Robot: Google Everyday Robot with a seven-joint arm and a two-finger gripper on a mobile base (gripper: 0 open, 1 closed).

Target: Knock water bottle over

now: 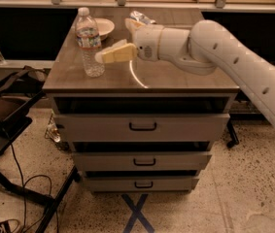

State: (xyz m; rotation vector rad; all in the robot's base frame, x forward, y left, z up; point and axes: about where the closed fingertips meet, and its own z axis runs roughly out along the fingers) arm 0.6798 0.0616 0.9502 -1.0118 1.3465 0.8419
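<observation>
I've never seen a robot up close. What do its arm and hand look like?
The arm is a thick, smooth white tube with small dark dots and rounded joints; no cables show. Its gripper, beside the water bottle, is a pale yellow tapered wedge.

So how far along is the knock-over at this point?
Approach looks still under way: the gripper sits beside the lower half of the water bottle, contact unclear. Left: the sideways push and the topple itself, since the bottle stands upright on the cabinet top.
</observation>
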